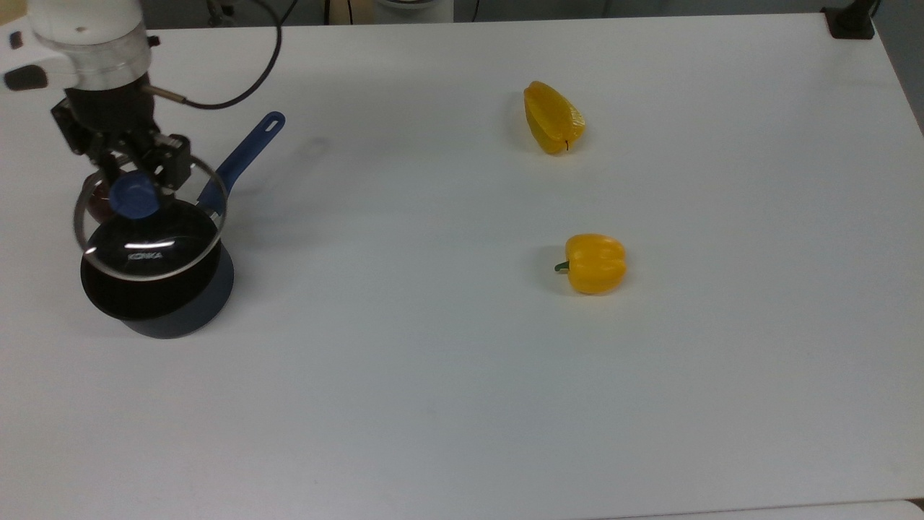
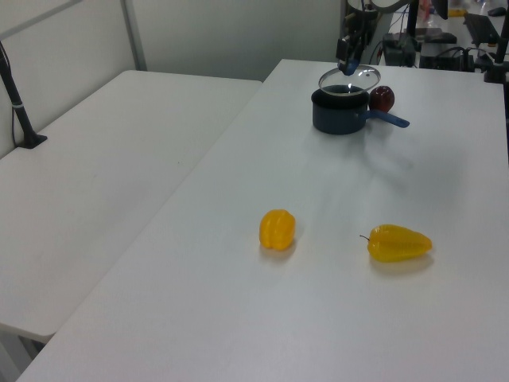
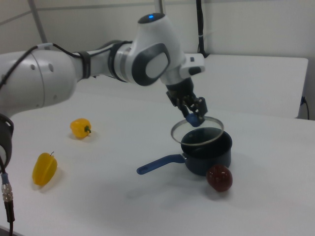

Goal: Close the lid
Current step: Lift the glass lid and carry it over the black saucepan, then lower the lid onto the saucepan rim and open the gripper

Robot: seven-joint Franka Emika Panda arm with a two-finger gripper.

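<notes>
The round glass lid [image 1: 173,235] [image 2: 360,77] [image 3: 183,133] with a metal rim hangs in the air just above the dark saucepan [image 1: 184,303] [image 2: 338,115] [image 3: 214,155]. My gripper [image 1: 133,189] [image 2: 347,66] [image 3: 194,118] is shut on the lid's blue knob [image 1: 134,196] [image 3: 193,119]. In the top view the lid covers the upper part of the pan's opening, shifted toward the far rim. The pan's blue handle [image 1: 242,155] [image 3: 160,163] sticks out toward the top view's upper right.
A dark red apple-like fruit [image 1: 97,206] [image 2: 382,98] [image 3: 219,178] lies right beside the pan. Two yellow peppers [image 1: 595,263] [image 1: 552,117] lie well off on the top view's right. My cable [image 1: 238,83] arches above the pan's handle.
</notes>
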